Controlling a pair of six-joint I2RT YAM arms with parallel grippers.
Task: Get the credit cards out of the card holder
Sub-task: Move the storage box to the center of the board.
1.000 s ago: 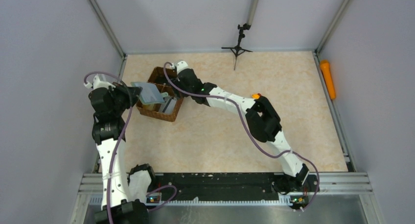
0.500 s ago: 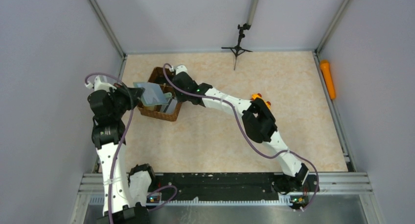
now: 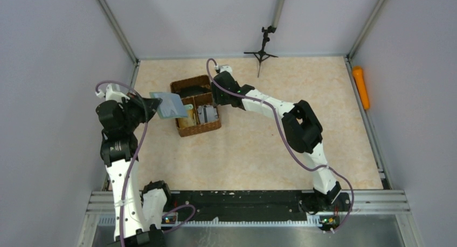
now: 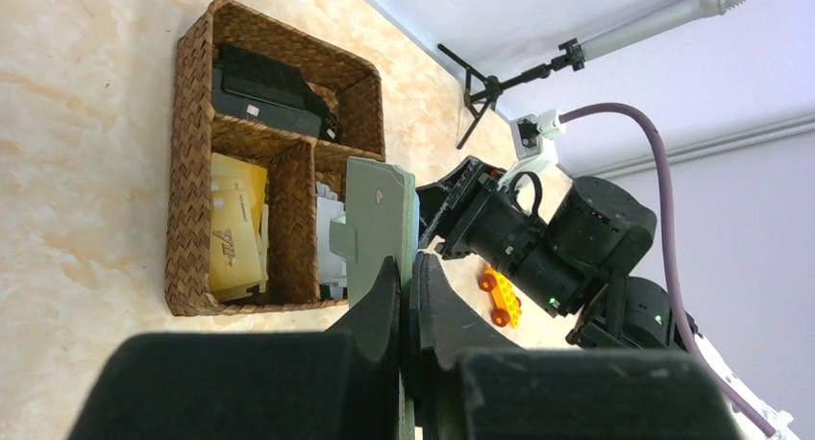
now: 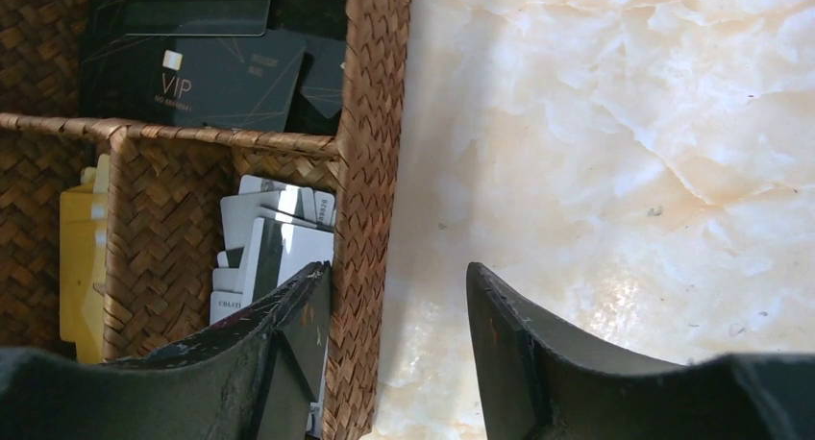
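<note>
My left gripper (image 3: 155, 107) is shut on the grey-green card holder (image 3: 171, 104) and holds it in the air over the left edge of the brown wicker tray (image 3: 184, 132). In the left wrist view the holder (image 4: 380, 227) stands upright between my fingertips (image 4: 407, 269); no card shows inside it. Credit cards lie in the tray: black ones (image 5: 221, 75) in the far compartment, white and grey ones (image 5: 274, 248) in the near right one. My right gripper (image 5: 399, 296) is open and straddles the tray's right wall (image 5: 370, 171), one finger inside and one outside.
Yellow cards (image 5: 79, 257) fill the tray's third compartment. An orange toy block (image 4: 500, 294) lies on the table behind the right arm. A small black tripod (image 3: 261, 53) stands at the back. An orange cylinder (image 3: 360, 87) lies past the table's right edge.
The tray has slid right and turned counter-clockwise, together with my right gripper. My left gripper and the card holder have stayed about where they were.
</note>
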